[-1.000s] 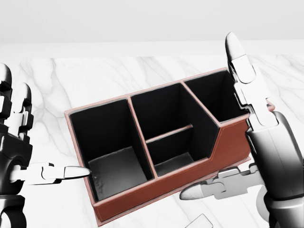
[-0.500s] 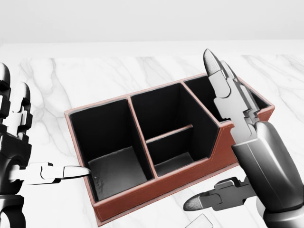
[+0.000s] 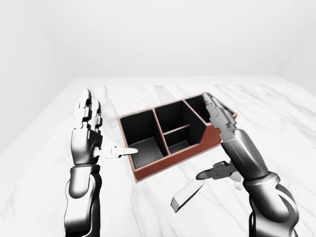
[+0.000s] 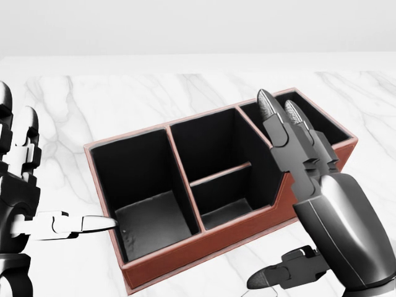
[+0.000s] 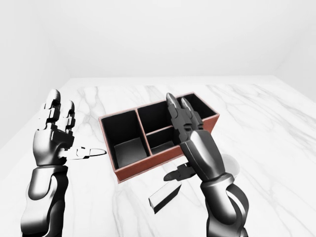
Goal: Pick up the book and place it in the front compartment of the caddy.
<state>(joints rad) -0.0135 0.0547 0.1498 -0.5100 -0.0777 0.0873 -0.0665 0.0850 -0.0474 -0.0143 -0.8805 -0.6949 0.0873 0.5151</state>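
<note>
Left-eye view, from its left edge: the left hand [image 3: 88, 133] stands upright with fingers spread, its thumb [image 3: 118, 151] pointing at the left end of the caddy [image 3: 174, 163], empty-handed. The red-brown caddy sits on the marble table [image 3: 276, 113], its dark compartments all empty. Below it, the book [image 3: 186, 195] lies flat on the marble, just under the right hand's thumb [image 3: 212, 173] and apart from it. The right hand [image 3: 224, 133] hovers over the caddy's right end, fingers extended together, holding nothing.
</note>
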